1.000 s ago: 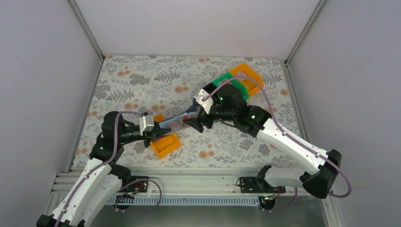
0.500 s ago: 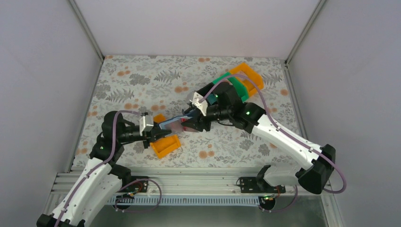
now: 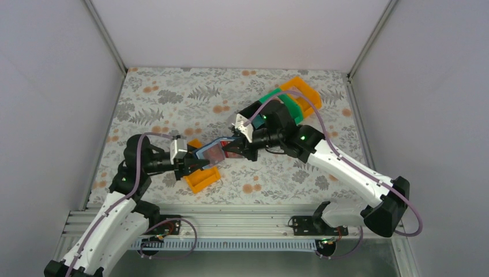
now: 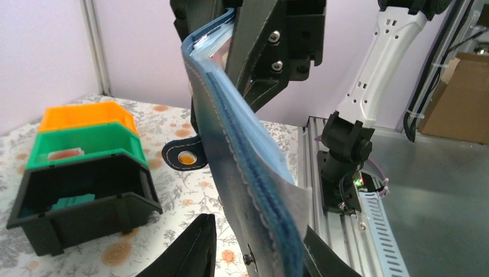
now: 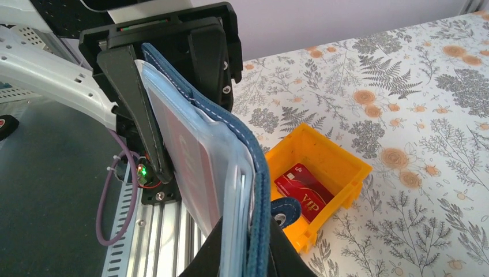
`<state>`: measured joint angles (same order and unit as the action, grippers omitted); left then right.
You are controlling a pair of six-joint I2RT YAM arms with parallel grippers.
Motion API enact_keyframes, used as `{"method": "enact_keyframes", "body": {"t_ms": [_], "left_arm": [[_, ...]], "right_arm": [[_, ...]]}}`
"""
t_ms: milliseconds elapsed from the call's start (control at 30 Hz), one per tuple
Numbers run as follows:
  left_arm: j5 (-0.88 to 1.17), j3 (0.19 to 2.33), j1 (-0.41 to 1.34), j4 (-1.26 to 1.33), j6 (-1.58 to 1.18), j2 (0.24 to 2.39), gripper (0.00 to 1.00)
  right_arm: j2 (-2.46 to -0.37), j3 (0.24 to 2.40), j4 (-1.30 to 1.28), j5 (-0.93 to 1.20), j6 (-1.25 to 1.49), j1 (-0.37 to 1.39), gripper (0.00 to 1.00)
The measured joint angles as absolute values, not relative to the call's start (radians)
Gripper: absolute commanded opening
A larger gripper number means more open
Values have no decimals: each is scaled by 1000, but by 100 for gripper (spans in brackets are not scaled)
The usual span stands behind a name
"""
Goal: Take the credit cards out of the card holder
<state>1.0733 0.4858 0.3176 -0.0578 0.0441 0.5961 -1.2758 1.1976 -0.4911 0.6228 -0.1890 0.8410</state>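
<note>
My left tool [image 3: 195,161] had the card holder [image 3: 212,151] pinched a sec ago. Now its jaws have eased partway apart: the wrist view shows a gap betw. one finger and the leather, so the holder's left end just sits between them, unclamped. Just below, on the surface [image 3: 173,98], the near orange bin [image 3: 202,178] has a red VIP card [image 5: 304,187] lying in it, so at least one is out. The holder itself hangs in the air betw. both arms, w/ a reddish card [image 5: 190,161] showing behind a clear sleeve, still to pull, I reckon. My right tool [image 3: 232,151], wide open a sec ago, has closed tight on the holder's right end, by the snap tab [image 5: 285,214]. Reads as a handover: right carries it now, left is freed, prob. to re-grip or pick at that card. Far right, the black/green/orange bin stack [image 3: 294,98] sits well apart.
</note>
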Motion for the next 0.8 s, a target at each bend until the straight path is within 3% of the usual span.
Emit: {"method": "enact_keyframes", "body": {"t_ms": [167,400,567,800], "left_arm": [[1075,557,317,-162,142,590,29],[1084,614,316,-269,271,587,19],[1068,610,316,-218,223,589,19],[996,586,317,-99,84,593,43]], "right_arm": [[-1261,1198,-491,640,-193,826,4],[-1242,1198,-492,662,-196,807,4],[-1238,1198,-492,688,-196,802,4],[-1239,1197,-472,729,-181,802,4]]}}
